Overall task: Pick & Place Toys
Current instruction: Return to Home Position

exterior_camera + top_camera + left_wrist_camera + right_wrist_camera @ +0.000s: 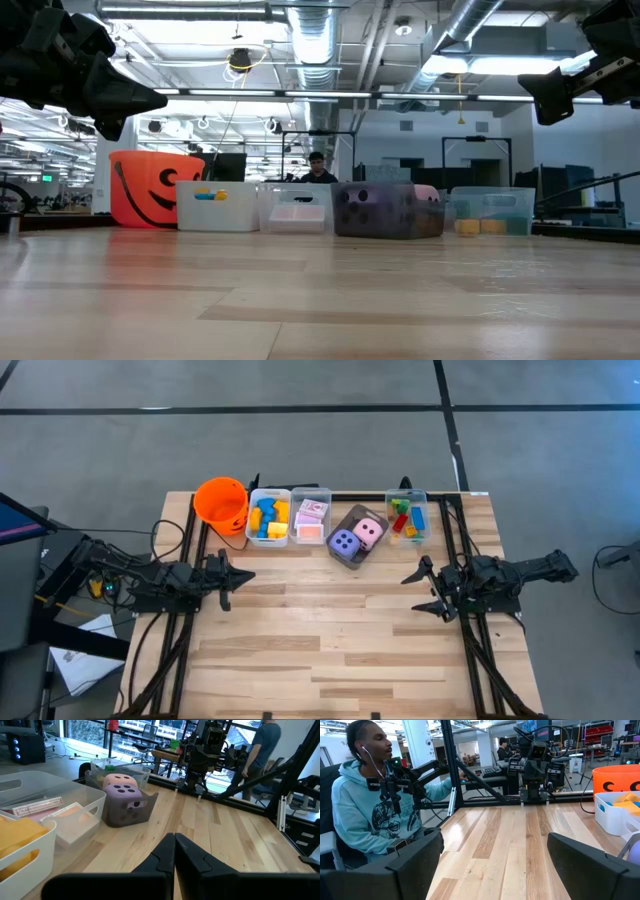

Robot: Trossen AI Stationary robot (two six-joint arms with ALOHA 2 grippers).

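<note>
My left gripper (245, 574) hangs at nine o'clock, fingers pressed together. My right gripper (412, 592) hangs at three, fingers spread. At twelve, the blocks (267, 520), cards (311, 512) and dice (344, 543) lie in bins (308, 489).

This is a robotics lab in an open industrial hall. Bare ducts (320, 40) and strip lights cross the ceiling, and the floor (300, 450) is grey concrete with taped lines. A wooden table (340, 650) framed by black rails carries the left arm (160, 578) and right arm (510, 572). Beyond are large windows (90, 732) and a seated person (370, 815) in a teal hoodie.
</note>
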